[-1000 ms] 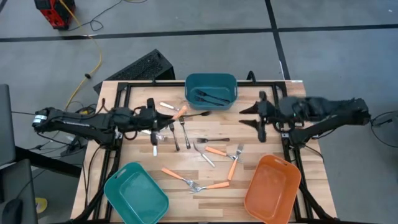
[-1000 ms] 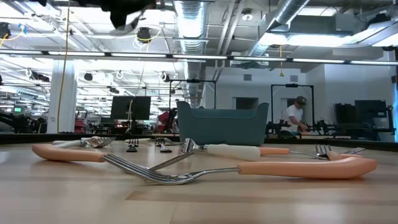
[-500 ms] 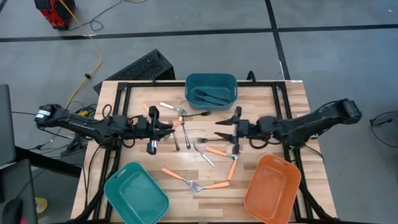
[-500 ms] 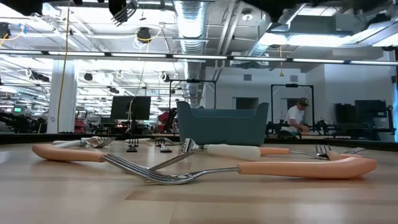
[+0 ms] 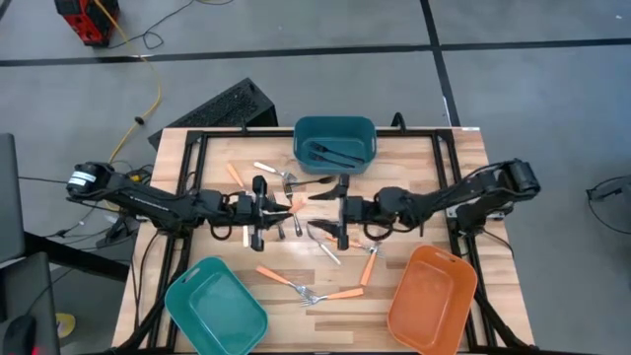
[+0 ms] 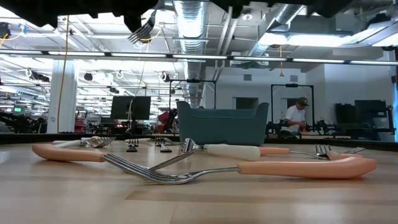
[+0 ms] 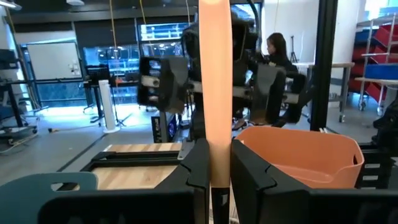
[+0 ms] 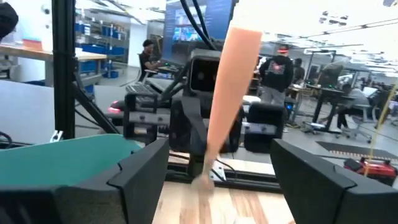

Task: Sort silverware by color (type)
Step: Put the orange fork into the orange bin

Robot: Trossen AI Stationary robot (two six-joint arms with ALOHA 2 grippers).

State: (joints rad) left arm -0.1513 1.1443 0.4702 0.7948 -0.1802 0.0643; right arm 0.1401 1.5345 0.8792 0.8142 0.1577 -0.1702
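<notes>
**Mid-table handover: orange fork passes between two arms**

Above the table's middle, just in front of the dark teal bin [image 5: 335,144], the left gripper [image 5: 262,209] is clamped tight on an orange-handled fork [image 7: 214,93], which stands upright between its dark fingers [image 7: 198,165]. Facing it at close range, the right gripper [image 5: 341,209] has its jaws spread wide on either side of the same handle, not yet touching it. The low view shows the fork's tines [image 6: 142,29] lifted high off the wood.

A clean handover likely calls for the right jaws to centre on the handle and close fully before the left lets go. A tilted handle could slip. The orange bin [image 5: 431,302], at the near corner on the right arm's side of the teal one, looks the likely destination. More silverware [image 5: 325,237] lies scattered on the wood in front of the teal bin, where two dark pieces [image 5: 333,153] already rest.
</notes>
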